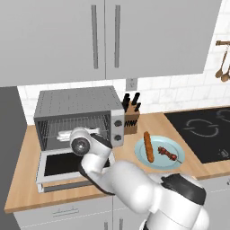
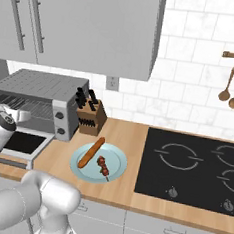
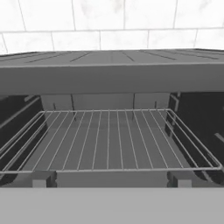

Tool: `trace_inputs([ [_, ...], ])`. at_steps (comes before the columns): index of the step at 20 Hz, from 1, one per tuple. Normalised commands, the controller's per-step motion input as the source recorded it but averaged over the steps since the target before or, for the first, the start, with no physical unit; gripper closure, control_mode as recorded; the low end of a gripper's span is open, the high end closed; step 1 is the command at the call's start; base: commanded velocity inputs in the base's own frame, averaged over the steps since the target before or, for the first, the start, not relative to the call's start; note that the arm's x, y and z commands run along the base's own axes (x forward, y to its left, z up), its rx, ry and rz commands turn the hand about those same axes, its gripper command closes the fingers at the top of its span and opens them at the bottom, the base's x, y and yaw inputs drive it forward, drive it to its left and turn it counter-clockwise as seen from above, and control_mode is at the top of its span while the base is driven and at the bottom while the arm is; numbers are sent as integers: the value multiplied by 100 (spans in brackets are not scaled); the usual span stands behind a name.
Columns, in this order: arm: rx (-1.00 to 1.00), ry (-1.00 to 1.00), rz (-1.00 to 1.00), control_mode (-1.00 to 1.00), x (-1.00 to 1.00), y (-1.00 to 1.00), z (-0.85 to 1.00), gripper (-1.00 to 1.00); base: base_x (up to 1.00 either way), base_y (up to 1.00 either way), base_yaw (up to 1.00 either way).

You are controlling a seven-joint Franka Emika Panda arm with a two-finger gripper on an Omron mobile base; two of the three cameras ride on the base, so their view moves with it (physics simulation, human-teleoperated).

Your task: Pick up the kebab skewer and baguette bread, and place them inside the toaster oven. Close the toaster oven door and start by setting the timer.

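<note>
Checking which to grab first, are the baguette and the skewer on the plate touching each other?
Apart. The right base view shows bare plate between the baguette and the skewer.

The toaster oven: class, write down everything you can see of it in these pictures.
The toaster oven is a boxy silver-grey metal unit with a perforated top, standing on the wooden counter beside the knife block. Two round knobs sit on its right panel. Its glass door lies dropped open; the wire rack inside is bare.
</note>
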Motion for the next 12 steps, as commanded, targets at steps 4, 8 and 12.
trace_inputs([
  [4, 0, 0, 0, -100, 42, 1, 0, -100, 0, 0, 0],
  [8, 0, 0, 0, -100, 43, 18, 0, -100, 0, 0, 0],
  [12, 0, 0, 0, -100, 11, 0, -32, -100, 0, 0, 0],
])
